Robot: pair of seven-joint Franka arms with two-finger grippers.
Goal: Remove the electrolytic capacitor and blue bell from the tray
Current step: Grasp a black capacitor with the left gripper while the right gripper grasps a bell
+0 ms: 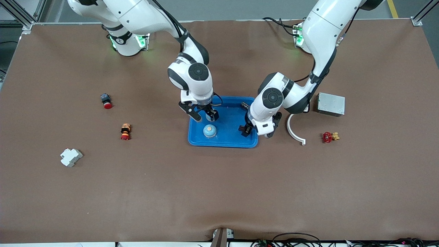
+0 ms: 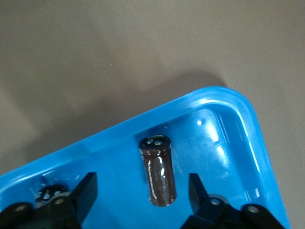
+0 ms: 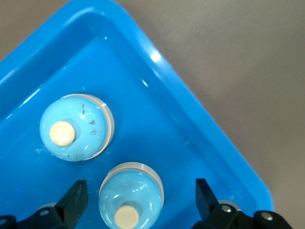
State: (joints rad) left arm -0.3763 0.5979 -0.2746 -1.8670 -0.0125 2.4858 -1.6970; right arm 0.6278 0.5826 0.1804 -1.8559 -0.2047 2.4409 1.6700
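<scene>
Counter (image 1: pixel 219 192), tray (image 1: pixel 223 143) at its middle: both hands above the tray, nothing gripped.
Left hand (image 2: pixel 142 180) open above the electrolytic capacitor (image 2: pixel 158 174) near the tray corner; an off-centre squeeze may roll it. Right hand (image 3: pixel 140 186) open above the blue bell (image 3: pixel 131 198); it may nudge the second bell (image 3: pixel 76 126) beside it.

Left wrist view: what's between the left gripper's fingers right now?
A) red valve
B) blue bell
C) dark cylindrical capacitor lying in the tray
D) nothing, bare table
C: the capacitor, a dark brown cylinder, lies on the floor of the blue tray between the two fingers of the left gripper, which stand apart on either side of it.
</scene>
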